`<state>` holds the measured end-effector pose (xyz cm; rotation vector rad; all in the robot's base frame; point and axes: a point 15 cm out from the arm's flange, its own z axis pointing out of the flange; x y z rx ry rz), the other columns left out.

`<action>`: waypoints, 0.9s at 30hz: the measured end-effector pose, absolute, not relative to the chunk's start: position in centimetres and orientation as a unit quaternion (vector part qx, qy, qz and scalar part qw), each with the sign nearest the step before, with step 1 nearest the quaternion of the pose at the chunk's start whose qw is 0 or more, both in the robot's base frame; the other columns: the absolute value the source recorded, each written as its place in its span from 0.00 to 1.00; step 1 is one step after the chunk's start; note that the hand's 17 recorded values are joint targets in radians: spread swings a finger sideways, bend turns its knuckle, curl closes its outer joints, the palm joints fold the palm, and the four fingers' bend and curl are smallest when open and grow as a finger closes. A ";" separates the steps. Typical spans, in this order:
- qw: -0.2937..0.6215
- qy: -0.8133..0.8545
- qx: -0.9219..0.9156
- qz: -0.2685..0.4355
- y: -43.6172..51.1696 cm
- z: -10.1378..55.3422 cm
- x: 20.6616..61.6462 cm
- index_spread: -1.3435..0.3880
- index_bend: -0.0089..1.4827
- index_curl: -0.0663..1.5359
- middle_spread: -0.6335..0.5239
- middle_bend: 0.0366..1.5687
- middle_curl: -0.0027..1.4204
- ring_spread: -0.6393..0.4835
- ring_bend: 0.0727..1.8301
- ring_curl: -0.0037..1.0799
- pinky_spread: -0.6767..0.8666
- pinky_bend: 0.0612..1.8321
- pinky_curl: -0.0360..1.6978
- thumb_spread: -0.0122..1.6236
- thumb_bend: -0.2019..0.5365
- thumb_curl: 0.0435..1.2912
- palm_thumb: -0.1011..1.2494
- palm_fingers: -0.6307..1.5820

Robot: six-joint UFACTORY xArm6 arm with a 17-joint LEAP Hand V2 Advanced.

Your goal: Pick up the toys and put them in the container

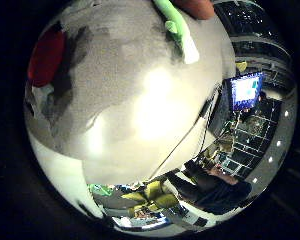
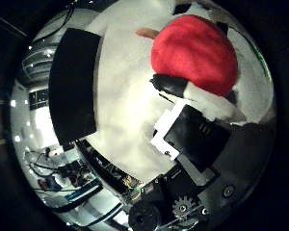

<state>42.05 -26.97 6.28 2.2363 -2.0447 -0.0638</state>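
A red plush toy (image 2: 195, 53) fills much of the thumb side view, close to my palm. My right hand (image 2: 192, 137) reaches in from the edge, and its black-tipped fingers (image 2: 167, 84) are curled against the toy's underside. An edge of the same red toy (image 1: 46, 57) shows in the little finger side view. A green and white toy (image 1: 179, 31) lies on the pale table (image 1: 140, 110), apart from the hand. Beside it is an orange-brown thing (image 1: 197, 7), only partly in view. A black flat-sided box (image 2: 74, 84), which looks like the container, stands on the table.
The table edge (image 1: 182, 142) runs close by, with the room beyond it. A lit monitor (image 1: 246, 90) and a seated person are past that edge. A small orange thing (image 2: 147, 32) lies by the red toy.
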 end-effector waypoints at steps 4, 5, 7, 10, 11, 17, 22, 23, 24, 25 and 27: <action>0.057 -0.673 0.737 -0.004 -27.8 7.9 42.3 0.51 0.25 0.30 0.34 0.46 0.35 0.33 0.54 0.39 0.12 0.49 0.20 0.56 0.32 0.29 0.78 0.87; 0.056 -0.675 0.736 0.003 -28.1 8.7 42.4 0.50 0.27 0.31 0.33 0.48 0.36 0.33 0.55 0.39 0.11 0.50 0.20 0.56 0.31 0.29 0.80 0.86; 0.054 -0.680 0.731 0.018 -29.0 10.4 42.4 0.50 0.29 0.33 0.33 0.50 0.37 0.34 0.57 0.41 0.10 0.53 0.22 0.56 0.27 0.30 0.82 0.85; 0.055 -0.681 0.729 0.034 -29.4 12.9 42.4 0.50 0.31 0.35 0.33 0.52 0.38 0.34 0.58 0.42 0.10 0.54 0.23 0.53 0.24 0.32 0.81 0.84; 0.056 -0.682 0.728 0.034 -29.4 13.9 42.1 0.50 0.31 0.35 0.32 0.53 0.38 0.34 0.59 0.42 0.10 0.55 0.23 0.53 0.24 0.32 0.81 0.84; 0.060 -0.683 0.726 0.063 -28.4 22.3 40.7 0.50 0.31 0.38 0.32 0.54 0.38 0.34 0.60 0.43 0.09 0.56 0.24 0.51 0.24 0.34 0.80 0.83; 0.041 -0.648 0.754 0.103 -22.1 29.8 41.5 0.49 0.31 0.41 0.31 0.55 0.38 0.35 0.61 0.43 0.09 0.56 0.25 0.50 0.24 0.36 0.79 0.82; 0.034 -0.640 0.760 0.108 -20.4 31.0 41.7 0.49 0.31 0.41 0.31 0.55 0.38 0.34 0.61 0.43 0.09 0.56 0.25 0.50 0.24 0.36 0.79 0.82; 0.024 -0.632 0.766 0.112 -18.5 32.2 41.8 0.49 0.30 0.42 0.31 0.55 0.39 0.34 0.61 0.43 0.09 0.56 0.25 0.50 0.24 0.36 0.79 0.82; 0.016 -0.625 0.772 0.112 -16.8 32.9 42.0 0.49 0.30 0.42 0.31 0.55 0.39 0.34 0.61 0.43 0.09 0.56 0.25 0.50 0.24 0.37 0.79 0.82; -0.002 -0.612 0.783 0.108 -13.0 34.0 42.2 0.49 0.30 0.43 0.31 0.55 0.39 0.34 0.61 0.43 0.09 0.56 0.25 0.50 0.24 0.37 0.79 0.82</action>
